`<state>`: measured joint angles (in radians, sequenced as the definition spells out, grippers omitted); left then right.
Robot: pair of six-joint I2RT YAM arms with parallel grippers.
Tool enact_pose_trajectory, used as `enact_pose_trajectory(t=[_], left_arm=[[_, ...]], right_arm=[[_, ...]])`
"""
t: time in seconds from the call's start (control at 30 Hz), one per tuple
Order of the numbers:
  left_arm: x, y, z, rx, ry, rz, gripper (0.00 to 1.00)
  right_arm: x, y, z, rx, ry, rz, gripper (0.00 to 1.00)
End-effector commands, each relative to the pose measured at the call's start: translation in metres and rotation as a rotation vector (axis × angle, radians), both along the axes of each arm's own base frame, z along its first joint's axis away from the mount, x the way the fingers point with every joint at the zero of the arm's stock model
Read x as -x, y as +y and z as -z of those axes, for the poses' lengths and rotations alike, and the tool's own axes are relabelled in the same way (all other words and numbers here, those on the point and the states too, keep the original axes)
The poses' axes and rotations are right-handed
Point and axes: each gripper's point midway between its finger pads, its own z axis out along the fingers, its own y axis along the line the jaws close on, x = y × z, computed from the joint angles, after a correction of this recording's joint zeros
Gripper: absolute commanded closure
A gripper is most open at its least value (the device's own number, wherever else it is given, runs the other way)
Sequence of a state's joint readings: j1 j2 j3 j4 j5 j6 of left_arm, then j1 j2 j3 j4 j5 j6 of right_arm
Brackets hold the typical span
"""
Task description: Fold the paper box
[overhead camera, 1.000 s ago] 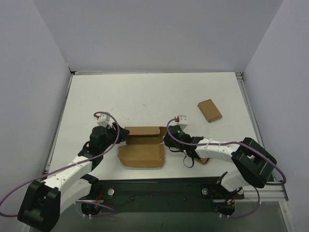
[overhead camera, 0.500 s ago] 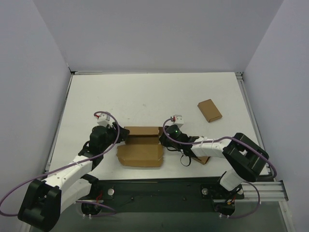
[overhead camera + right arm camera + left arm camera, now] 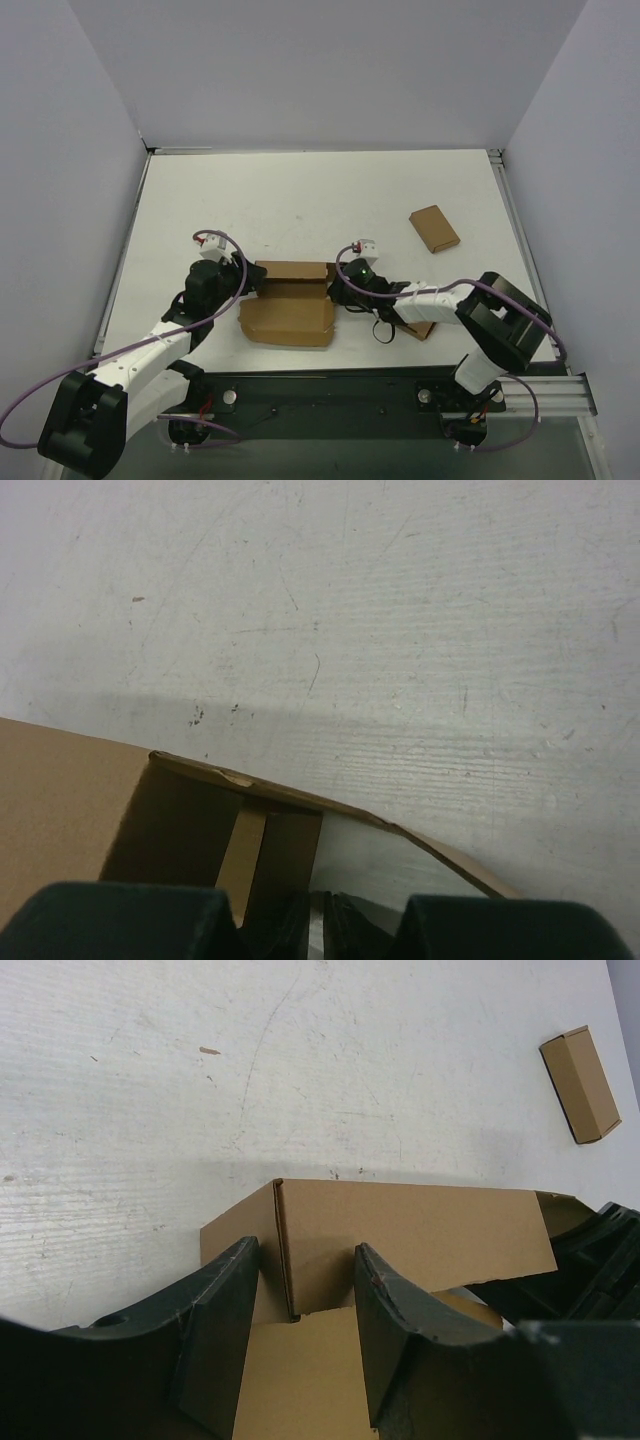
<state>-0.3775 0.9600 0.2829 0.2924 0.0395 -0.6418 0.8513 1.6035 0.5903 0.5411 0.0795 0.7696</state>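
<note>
The left gripper [image 3: 305, 1260] is partly closed. Its two fingers [image 3: 215, 1330] stand on either side of the 10 o'clock corner of the paper box [image 3: 290, 305]. The paper box lies at the 6 o'clock side of the table [image 3: 300, 200], between both arms, with its back wall standing up. The right gripper [image 3: 320, 918] is at its 3 o'clock end with the tips nearly together. I cannot tell if they pinch cardboard. A small brown box [image 3: 434, 228] lies well apart at 2 o'clock.

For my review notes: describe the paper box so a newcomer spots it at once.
On the white table, look near the front edge, between the left gripper and right gripper. The paper box lies there: largest brown piece, flaps open, unlike the small closed box farther right.
</note>
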Motion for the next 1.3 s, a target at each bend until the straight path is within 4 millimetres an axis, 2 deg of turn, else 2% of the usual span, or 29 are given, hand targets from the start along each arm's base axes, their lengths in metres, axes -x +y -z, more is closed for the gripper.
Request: enact_pose_trajectory(t=[0.0,0.03,0.07,0.1,0.23,0.27,0.3,0.33,0.37,0.43,0.57,0.67,0.8,0.9,1.07,1.27], left_arm=[[-0.005,-0.002,-0.011,0.003,-0.035,0.011,0.48],[-0.005,-0.002,-0.011,-0.001,-0.037,0.011,0.48],[-0.005,-0.001,-0.013,-0.002,-0.038,0.012,0.48],[-0.006,-0.001,-0.016,-0.001,-0.042,0.01,0.48],[-0.007,0.0,-0.02,-0.004,-0.049,0.013,0.47],[-0.007,0.001,-0.02,-0.006,-0.051,0.011,0.47],[-0.008,0.002,-0.02,-0.005,-0.051,0.007,0.47],[-0.008,0.002,-0.02,-0.007,-0.05,0.008,0.47],[-0.008,0.003,-0.02,-0.008,-0.05,0.007,0.47],[-0.008,0.003,-0.02,-0.01,-0.05,0.007,0.47],[-0.009,0.003,-0.017,-0.012,-0.046,0.006,0.47],[-0.008,0.002,-0.016,-0.011,-0.042,0.012,0.47],[-0.008,0.001,-0.014,-0.008,-0.036,0.019,0.47],[-0.008,0.001,-0.013,-0.008,-0.034,0.02,0.47],[-0.008,0.0,-0.014,-0.004,-0.039,0.026,0.47],[-0.008,-0.001,-0.013,0.0,-0.035,0.032,0.47]], right_arm=[[0.001,-0.01,-0.031,0.001,-0.068,0.017,0.82],[0.009,-0.017,-0.027,0.036,-0.053,0.012,0.78],[0.013,-0.021,-0.038,0.025,-0.07,0.013,0.75],[0.018,-0.03,-0.036,0.044,-0.069,0.023,0.72],[0.037,-0.051,-0.06,0.033,-0.082,0.031,0.54],[0.035,-0.059,-0.064,0.04,-0.081,0.049,0.52],[0.033,-0.057,-0.076,0.017,-0.074,0.042,0.51],[0.034,-0.066,-0.076,0.031,-0.039,0.046,0.51],[0.022,-0.079,-0.081,0.025,-0.033,0.088,0.51],[0.012,-0.081,-0.093,0.001,-0.023,0.084,0.51],[-0.016,-0.099,-0.093,0.052,-0.023,0.126,0.5],[-0.03,-0.099,-0.083,0.06,0.021,0.118,0.45],[-0.043,-0.093,-0.058,0.068,0.064,0.115,0.44],[-0.046,-0.088,-0.042,0.064,0.092,0.103,0.44],[-0.036,-0.072,-0.032,0.001,0.114,0.033,0.44],[-0.02,-0.045,-0.033,-0.062,0.113,-0.105,0.47]])
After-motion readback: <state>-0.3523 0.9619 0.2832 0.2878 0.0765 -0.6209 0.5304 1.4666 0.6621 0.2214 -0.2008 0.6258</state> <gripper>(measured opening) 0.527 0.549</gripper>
